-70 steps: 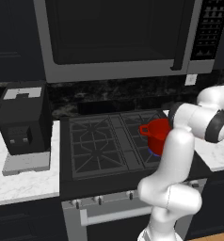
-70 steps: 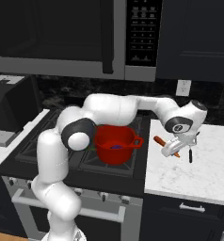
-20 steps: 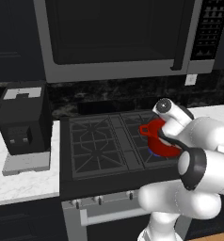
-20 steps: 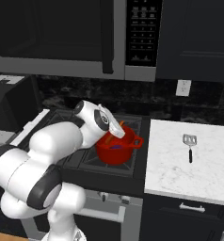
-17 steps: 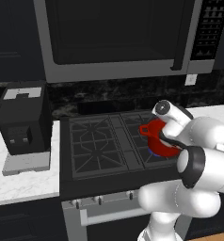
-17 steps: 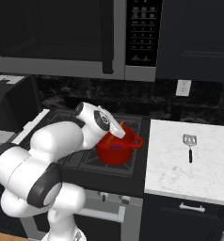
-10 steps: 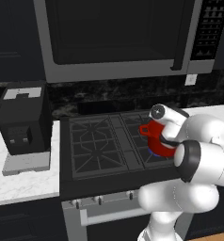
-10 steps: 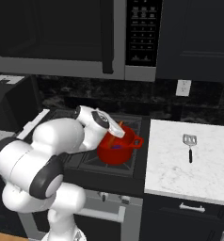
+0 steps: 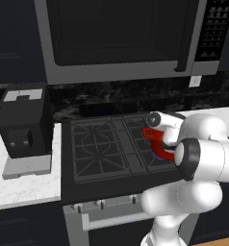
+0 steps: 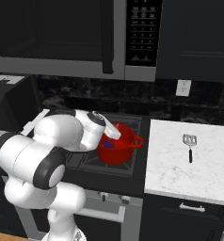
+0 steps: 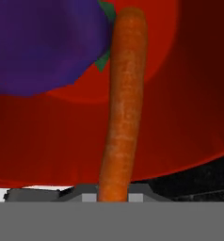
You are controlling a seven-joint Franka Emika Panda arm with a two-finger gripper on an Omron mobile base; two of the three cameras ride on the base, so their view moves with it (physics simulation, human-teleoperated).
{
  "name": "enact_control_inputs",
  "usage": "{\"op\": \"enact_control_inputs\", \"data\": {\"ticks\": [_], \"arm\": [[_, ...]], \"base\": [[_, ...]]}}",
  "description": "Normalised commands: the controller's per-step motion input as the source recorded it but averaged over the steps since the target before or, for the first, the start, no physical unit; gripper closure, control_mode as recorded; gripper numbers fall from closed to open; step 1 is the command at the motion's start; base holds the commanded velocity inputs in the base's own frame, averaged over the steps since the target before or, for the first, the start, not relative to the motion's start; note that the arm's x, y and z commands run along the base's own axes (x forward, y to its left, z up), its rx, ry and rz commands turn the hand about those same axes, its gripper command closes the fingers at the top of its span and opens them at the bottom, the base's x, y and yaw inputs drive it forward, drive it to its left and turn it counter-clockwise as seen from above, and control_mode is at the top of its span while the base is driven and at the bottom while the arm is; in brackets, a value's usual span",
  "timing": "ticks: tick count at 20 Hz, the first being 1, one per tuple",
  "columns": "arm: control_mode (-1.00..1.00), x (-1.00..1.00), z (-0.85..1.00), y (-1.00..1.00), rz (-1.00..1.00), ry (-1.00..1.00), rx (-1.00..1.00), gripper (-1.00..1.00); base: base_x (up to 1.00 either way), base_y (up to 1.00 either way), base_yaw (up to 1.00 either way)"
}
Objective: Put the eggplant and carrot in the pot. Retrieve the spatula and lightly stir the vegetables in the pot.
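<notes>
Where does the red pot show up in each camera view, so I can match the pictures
Left base view: the pot sits right of centre on the stove, partly behind the white arm.
Right base view: it sits just left of centre, beside the marble counter.
Hand view: its red inside lies behind the carrot and eggplant.
Shared landmark: the stove grate.

Carrot point(image 11: 122, 103) now over the pot point(image 10: 117, 149), off counter.

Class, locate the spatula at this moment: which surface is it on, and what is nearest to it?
In the right base view the spatula lies flat on the white marble counter right of the stove, apart from the pot, beneath the wall outlet.
</notes>
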Motion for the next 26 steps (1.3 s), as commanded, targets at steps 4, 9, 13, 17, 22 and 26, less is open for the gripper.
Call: {"op": "enact_control_inputs", "data": {"ticks": [4,9,13,17,22,26], "arm": [[-1.00,0.00,-0.02,0.00,0.00,0.00,0.00,-1.00],[-1.00,-0.03,0.02,0.00,0.00,0.00,0.00,-1.00],[-1.00,-0.09,0.44,-0.01,0.00,0.00,0.00,-1.00],[-1.00,-0.24,0.94,-0.02,0.00,0.00,0.00,-1.00],[-1.00,-0.27,0.73,-0.20,0.00,0.05,0.00,-1.00],[-1.00,-0.28,0.13,-0.74,0.00,0.15,0.04,-1.00]], "base": [[0.00,0.00,0.00],[0.00,0.00,0.00],[0.00,0.00,0.00],[0.00,0.00,0.00],[0.00,0.00,0.00],[0.00,0.00,0.00]]}}
